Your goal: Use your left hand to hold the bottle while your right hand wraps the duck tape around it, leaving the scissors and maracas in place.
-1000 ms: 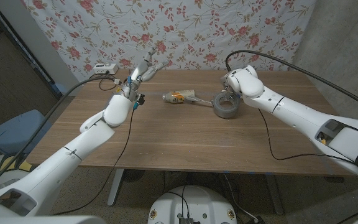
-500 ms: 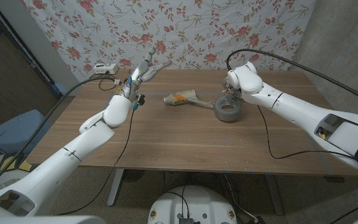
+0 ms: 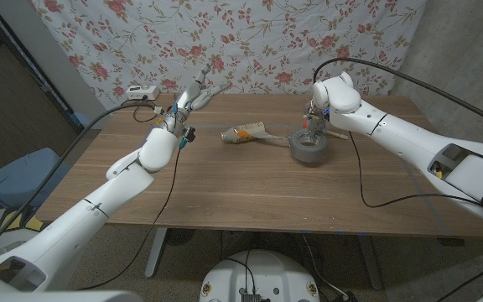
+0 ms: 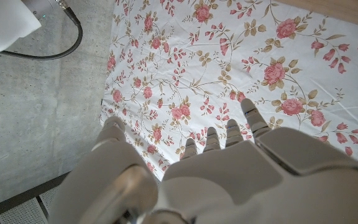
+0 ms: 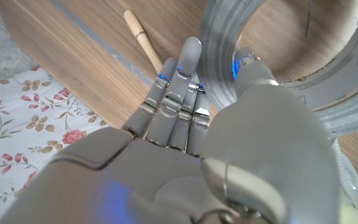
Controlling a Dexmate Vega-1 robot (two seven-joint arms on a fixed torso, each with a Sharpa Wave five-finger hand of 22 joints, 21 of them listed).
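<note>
At the table's one-o'clock side, the right hand (image 3: 313,120) is pinching the stiff duct-tape roll's (image 3: 308,148) wall, thumb inside, while the left hand (image 3: 193,95) is hovering, fingers spread, beyond the light, crushable bottle (image 3: 243,132).

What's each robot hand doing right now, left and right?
Left robot hand: open, fingers spread, holding nothing.
Right robot hand: gripping the wall of the duct tape roll, thumb inside the ring.
</note>
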